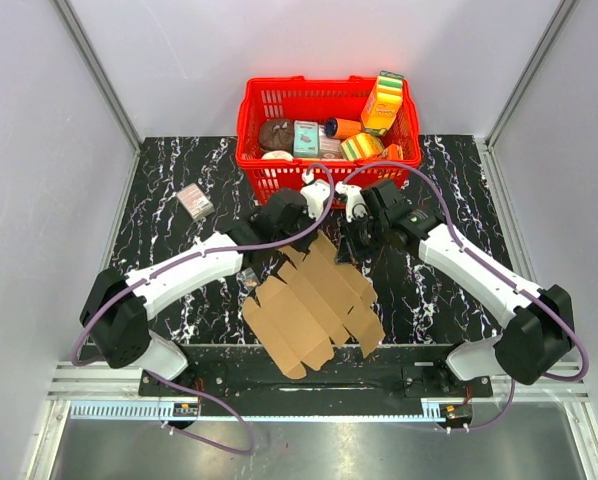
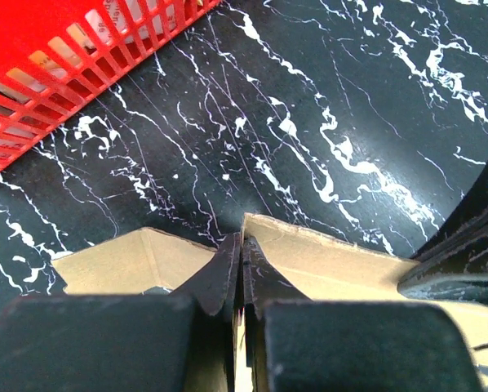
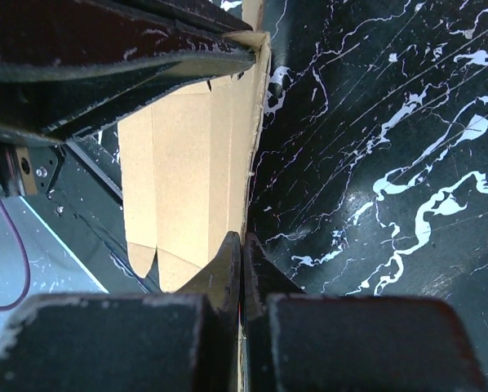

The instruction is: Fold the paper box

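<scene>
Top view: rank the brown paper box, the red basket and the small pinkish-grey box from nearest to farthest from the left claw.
Measured from the left claw:
1. paper box: nearest, its far edge pinched in the claw.
2. red basket: just beyond the claw, toward the back.
3. small pinkish-grey box: farthest, off to the left, well apart.

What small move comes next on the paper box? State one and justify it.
Probably lift both tools together, folding the pinched far edge back toward the arm bases. The left tool and right tool are each shut on an edge of the paper box, which lies unfolded.
</scene>
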